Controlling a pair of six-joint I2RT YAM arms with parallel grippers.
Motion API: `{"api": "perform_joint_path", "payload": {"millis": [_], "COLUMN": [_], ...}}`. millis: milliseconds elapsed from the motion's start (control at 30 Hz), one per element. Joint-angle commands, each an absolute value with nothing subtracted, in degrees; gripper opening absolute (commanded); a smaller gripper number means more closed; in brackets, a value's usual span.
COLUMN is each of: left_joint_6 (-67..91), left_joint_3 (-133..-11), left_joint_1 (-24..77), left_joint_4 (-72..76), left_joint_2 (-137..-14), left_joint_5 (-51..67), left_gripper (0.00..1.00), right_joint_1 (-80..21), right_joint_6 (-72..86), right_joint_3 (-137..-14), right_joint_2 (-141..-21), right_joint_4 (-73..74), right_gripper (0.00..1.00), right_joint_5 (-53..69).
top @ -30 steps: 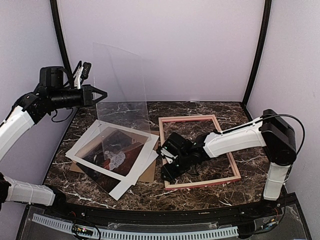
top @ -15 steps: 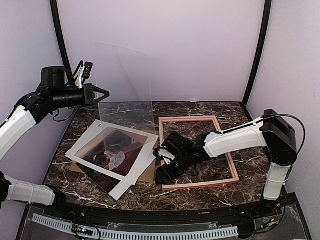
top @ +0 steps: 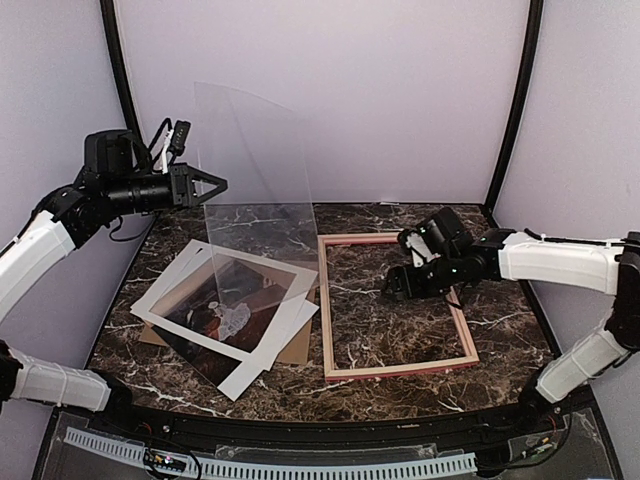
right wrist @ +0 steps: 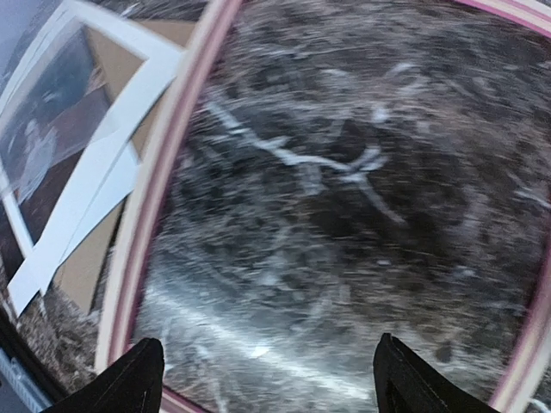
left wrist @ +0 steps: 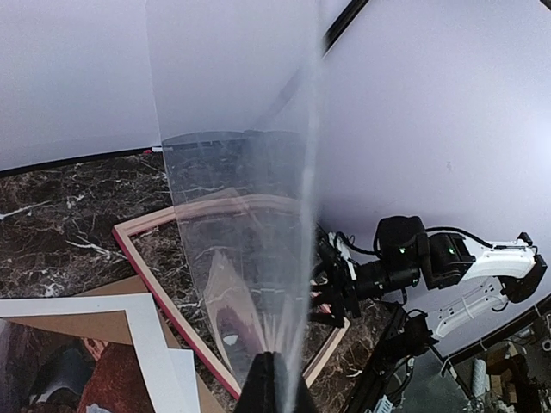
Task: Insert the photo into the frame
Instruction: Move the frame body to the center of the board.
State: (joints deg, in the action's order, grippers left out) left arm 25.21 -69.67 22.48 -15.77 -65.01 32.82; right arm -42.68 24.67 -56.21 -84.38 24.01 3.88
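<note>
Right jaws cleared frame near edge.

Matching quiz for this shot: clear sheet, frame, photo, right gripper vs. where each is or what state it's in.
1. clear sheet
2. frame
3. photo
4. right gripper

A. open, above the frame
B. under the white mat
C. lying flat, nothing in it
D. held upright by the left gripper

Pairs: 1-D, 2-C, 3-B, 4-A
</note>
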Motion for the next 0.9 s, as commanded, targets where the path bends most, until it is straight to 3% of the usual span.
{"api": "perform_joint_path", "payload": {"millis": [0, 400, 867], "left_joint_6": [27.8, 28.7, 29.4], "left_joint_3": [-70.5, -71.1, -71.9], "left_joint_1": [24.4, 29.3, 31.6], "left_joint_4": [-11.2, -8.7, -6.1], "left_joint_2": [-65.3, -68.5, -72.9], "left_joint_5": [35.5, 35.2, 35.5], "left_gripper": [0.00, 0.00, 0.00], "right_joint_1": [-33.7, -16.7, -15.6], "right_joint_6": [23.8, 20.7, 24.2], "right_joint_3": [-51.8, -44.5, -39.7], "right_joint_2": [-79.2, -79.0, -83.4], "right_joint_4": [29.0, 27.1, 21.9], "right_gripper": [0.85, 0.80, 0.44], "right_joint_5": [-3.1, -0.9, 5.2]}}
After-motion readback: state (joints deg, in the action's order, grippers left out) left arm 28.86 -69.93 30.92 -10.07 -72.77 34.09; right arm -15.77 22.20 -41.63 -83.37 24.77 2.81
